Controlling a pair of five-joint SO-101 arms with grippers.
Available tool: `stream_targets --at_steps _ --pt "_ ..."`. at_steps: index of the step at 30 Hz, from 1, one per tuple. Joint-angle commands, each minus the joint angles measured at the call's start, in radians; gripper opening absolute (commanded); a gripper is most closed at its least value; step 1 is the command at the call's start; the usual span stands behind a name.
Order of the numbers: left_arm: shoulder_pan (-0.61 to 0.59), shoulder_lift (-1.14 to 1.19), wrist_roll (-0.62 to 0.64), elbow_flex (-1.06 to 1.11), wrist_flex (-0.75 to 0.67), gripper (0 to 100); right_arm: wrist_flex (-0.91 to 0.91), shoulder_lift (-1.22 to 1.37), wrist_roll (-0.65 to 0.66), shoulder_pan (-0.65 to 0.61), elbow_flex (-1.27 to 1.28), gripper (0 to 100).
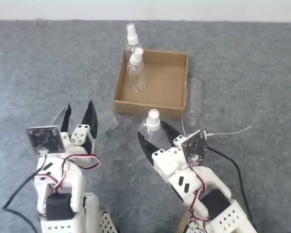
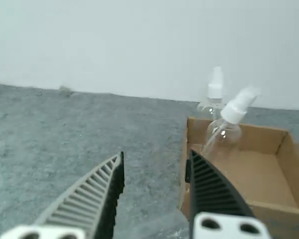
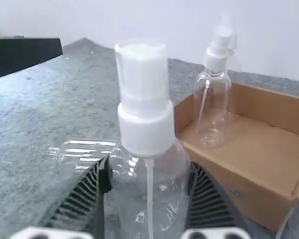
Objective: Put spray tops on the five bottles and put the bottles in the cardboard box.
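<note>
well, the right pincer (image 1: 153, 131) clamps a capped bottle (image 3: 147, 164) by its body, just short of the box (image 1: 150, 108) at twelve o'clock. better lift it over the near wall and set it down apart from the standing bottles (image 1: 137, 73) inside.

Capped bottle (image 3: 148, 174) gripped upright, two other bottles inside box (image 1: 148, 108)

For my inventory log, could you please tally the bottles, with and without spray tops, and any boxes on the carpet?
Bottles with spray tops: 3
Bottles without tops: 2
Cardboard box: 1
Total: 6
</note>
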Motion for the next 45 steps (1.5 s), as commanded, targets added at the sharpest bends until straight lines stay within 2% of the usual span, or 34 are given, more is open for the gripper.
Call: stream_targets --at_steps 1,7,12,15,25,36,39,45 --pt "-0.064 -0.015 0.011 0.022 -0.032 19 0.004 -0.035 -0.005 0.042 0.020 3.1" --pt "-0.137 -0.015 0.011 0.088 -0.032 19 -0.004 -0.035 -0.005 0.107 0.020 3.1" --pt "-0.140 -0.015 0.011 0.173 -0.032 19 -0.008 -0.036 0.000 0.208 0.018 3.1" --pt "-0.140 -0.015 0.009 0.183 -0.032 19 -0.039 -0.036 0.046 0.240 0.018 3.1" --pt "-0.140 -0.015 0.009 0.183 -0.034 19 -0.045 -0.031 0.061 0.234 -0.114 3.0" --pt "-0.138 -0.015 0.009 0.186 -0.035 19 -0.051 -0.019 0.147 0.119 -0.322 0.6" --pt "-0.138 -0.015 0.009 0.186 -0.035 19 -0.064 0.051 0.147 0.110 -0.370 0.6" --pt "-0.138 -0.015 0.009 0.188 -0.035 19 -0.205 0.343 0.141 0.108 -0.491 0.6"
